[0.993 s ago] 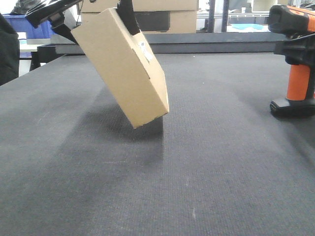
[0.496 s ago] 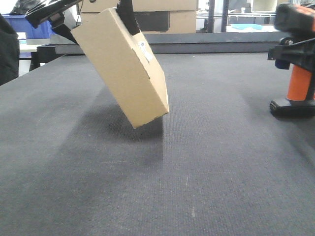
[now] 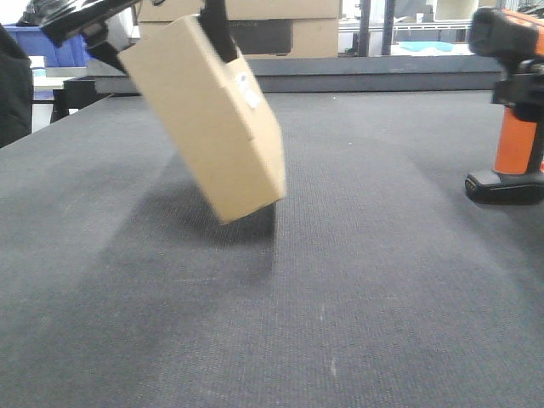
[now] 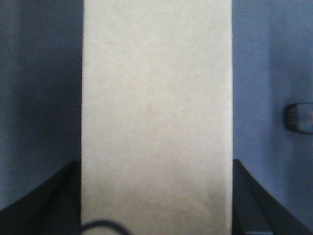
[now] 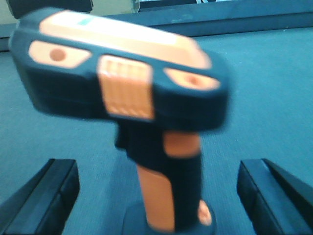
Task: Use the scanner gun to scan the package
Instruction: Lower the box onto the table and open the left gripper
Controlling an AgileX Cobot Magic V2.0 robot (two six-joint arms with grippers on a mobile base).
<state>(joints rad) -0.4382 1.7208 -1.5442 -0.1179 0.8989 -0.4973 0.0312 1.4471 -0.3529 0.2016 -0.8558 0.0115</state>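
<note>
Exterior front-facing, package (image 3: 204, 119), white label (image 3: 247, 89) unreadable

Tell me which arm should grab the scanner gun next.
Right. The right gripper, open, straddles the handle of the scanner gun; the left gripper holds the tilted package.

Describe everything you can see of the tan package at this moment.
The package is a plain tan rectangular cardboard box, closed, with a small white label on its right-hand face in the front view. It hangs steeply tilted, with its lowest corner just over the dark table mat; whether that corner touches is unclear. The left end effector clamps its upper end, with a black finger on either side.
</note>
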